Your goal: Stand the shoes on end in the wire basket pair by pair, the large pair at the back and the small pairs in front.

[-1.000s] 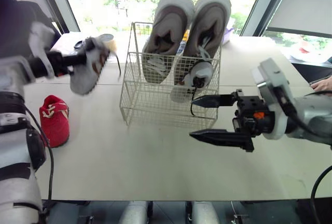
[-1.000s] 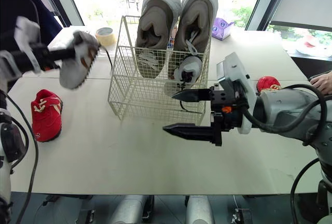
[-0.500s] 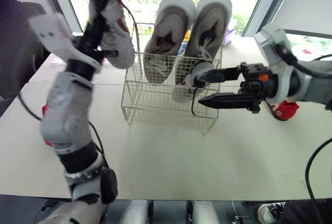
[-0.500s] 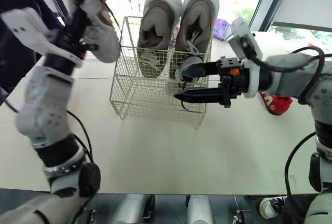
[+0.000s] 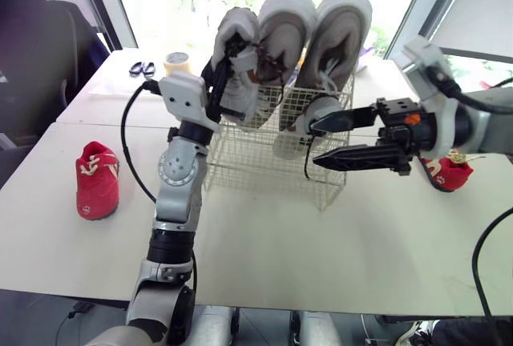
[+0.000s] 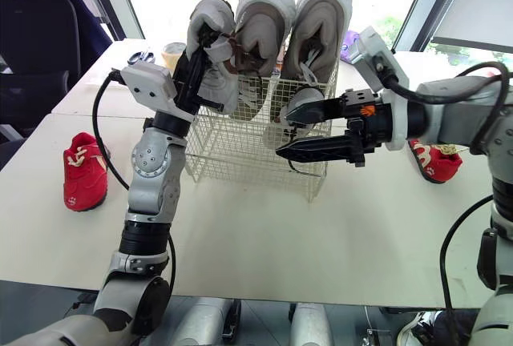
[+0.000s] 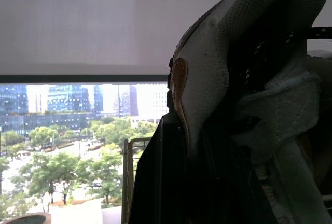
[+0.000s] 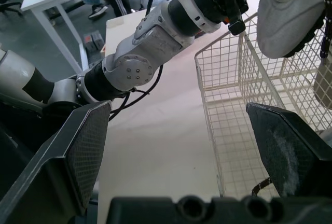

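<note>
The wire basket [image 5: 256, 168] is stood on the table [image 5: 264, 258], with the large grey pair [image 5: 341, 42] upended at its back and one small white shoe [image 5: 298, 126] in front. Another small white shoe [image 5: 240, 82] is clamped by the left gripper [image 5: 224, 58] above the left rim. The right gripper [image 5: 313, 144] is held with its fingers spread before the basket. Two red shoes [image 5: 98, 179] [image 5: 445, 174] are left on the table.

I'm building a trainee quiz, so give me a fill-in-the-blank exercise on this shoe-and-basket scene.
The left gripper is ____ on the small grey shoe.
The right gripper is ____, holding nothing.
The large pair stands at the ____ of the wire basket.
The lone shoe on the table at the robot's left is ____.
Missing: shut; open; back; red.
</note>
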Controlling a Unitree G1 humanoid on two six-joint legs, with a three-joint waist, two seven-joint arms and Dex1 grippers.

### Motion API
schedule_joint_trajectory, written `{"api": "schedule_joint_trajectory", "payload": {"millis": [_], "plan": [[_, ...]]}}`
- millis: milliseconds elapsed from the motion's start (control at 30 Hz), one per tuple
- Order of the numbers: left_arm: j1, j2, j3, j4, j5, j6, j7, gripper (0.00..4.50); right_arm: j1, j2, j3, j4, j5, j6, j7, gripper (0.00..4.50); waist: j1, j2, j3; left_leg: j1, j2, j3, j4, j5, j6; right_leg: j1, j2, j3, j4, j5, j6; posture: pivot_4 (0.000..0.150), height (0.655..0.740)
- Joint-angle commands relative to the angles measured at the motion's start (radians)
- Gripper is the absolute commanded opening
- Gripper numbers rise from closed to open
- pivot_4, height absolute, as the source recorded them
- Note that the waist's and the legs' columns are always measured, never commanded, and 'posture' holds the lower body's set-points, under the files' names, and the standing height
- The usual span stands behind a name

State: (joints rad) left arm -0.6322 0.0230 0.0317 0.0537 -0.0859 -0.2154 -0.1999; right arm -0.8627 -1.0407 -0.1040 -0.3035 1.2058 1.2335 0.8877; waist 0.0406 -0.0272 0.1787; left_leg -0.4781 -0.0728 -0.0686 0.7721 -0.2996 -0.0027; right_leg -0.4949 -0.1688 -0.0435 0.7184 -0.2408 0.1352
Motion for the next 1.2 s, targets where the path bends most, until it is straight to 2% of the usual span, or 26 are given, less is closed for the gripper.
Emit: {"api": "schedule_joint_trajectory", "payload": {"millis": [33,133,433,567,600,667,867,967,1033,1200], "plan": [[0.036,-0.014,-0.041,0.077,0.018,-0.035,-0.013,0.05,0.018,-0.013,-0.086,-0.050,0.064,0.026,-0.054,4.50,0.005,0.000,0.000,0.000,0.000,0.000,0.000,0.000,0.000,0.000,0.000,0.000,0.000,0.000,0.000,0.150,0.6563],[0.086,-0.006,-0.072,0.079,0.025,-0.012,-0.036,0.05,0.051,-0.011,-0.124,-0.071,0.100,0.038,-0.100,4.50,0.004,0.000,-0.001,0.000,0.000,0.000,0.001,0.000,0.001,0.001,0.000,0.000,-0.001,0.000,0.000,0.150,0.6563],[0.160,0.073,-0.100,-0.244,-0.081,0.402,-0.106,0.05,0.093,0.046,-0.143,-0.078,0.147,-0.003,-0.190,4.50,0.003,0.001,-0.002,0.001,0.000,-0.001,0.001,0.000,0.001,0.002,0.001,-0.001,-0.001,0.000,0.000,0.150,0.6563],[0.186,0.140,-0.079,-0.375,-0.136,0.513,-0.144,1.47,0.117,0.075,-0.130,-0.082,0.119,-0.035,-0.189,4.50,0.000,0.001,-0.002,0.001,0.000,-0.001,0.001,-0.001,0.002,0.002,0.001,-0.001,-0.001,0.000,0.000,0.150,0.6563],[0.186,0.157,-0.068,-0.404,-0.152,0.549,-0.149,2.08,0.125,0.082,-0.126,-0.085,0.112,-0.043,-0.189,4.50,0.000,0.001,-0.002,0.000,0.000,-0.001,0.001,-0.001,0.002,0.002,0.001,-0.001,-0.001,0.000,0.000,0.150,0.6563],[0.189,0.203,-0.053,-0.461,-0.168,0.617,-0.162,3.01,0.139,0.097,-0.122,-0.090,0.105,-0.058,-0.189,4.50,-0.002,0.001,-0.002,0.000,0.000,-0.001,0.000,-0.001,0.002,0.002,0.001,-0.001,-0.001,0.000,0.000,0.150,0.6563],[0.218,0.316,-0.013,-0.643,-0.259,0.805,-0.195,3.01,0.151,0.110,-0.105,-0.073,0.067,-0.088,-0.160,4.50,-0.006,0.002,-0.002,0.001,0.001,-0.001,-0.001,-0.001,0.002,0.001,0.002,0.000,0.000,0.000,-0.001,0.150,0.6563],[0.182,0.364,0.041,-0.689,-0.310,0.905,-0.179,3.01,0.155,0.107,-0.096,-0.064,0.043,-0.097,-0.133,4.50,-0.005,0.002,-0.002,0.001,0.001,-0.001,-0.001,-0.001,0.002,0.000,0.002,0.000,0.000,-0.001,-0.002,0.150,0.6563],[0.131,0.391,0.106,-0.706,-0.392,0.988,-0.179,3.01,0.160,0.108,-0.086,-0.059,0.028,-0.102,-0.113,4.50,-0.003,0.002,-0.002,0.001,0.001,-0.001,-0.001,-0.001,0.002,0.001,0.002,-0.001,0.000,-0.002,-0.003,0.150,0.6563],[0.049,0.474,0.304,-0.717,-0.744,1.220,-0.214,3.01,0.152,0.116,-0.078,-0.020,0.006,-0.109,-0.075,4.50,-0.007,0.002,-0.002,0.001,0.001,-0.001,-0.001,-0.001,0.002,0.001,0.002,-0.001,-0.001,-0.001,-0.002,0.150,0.6563]]}}
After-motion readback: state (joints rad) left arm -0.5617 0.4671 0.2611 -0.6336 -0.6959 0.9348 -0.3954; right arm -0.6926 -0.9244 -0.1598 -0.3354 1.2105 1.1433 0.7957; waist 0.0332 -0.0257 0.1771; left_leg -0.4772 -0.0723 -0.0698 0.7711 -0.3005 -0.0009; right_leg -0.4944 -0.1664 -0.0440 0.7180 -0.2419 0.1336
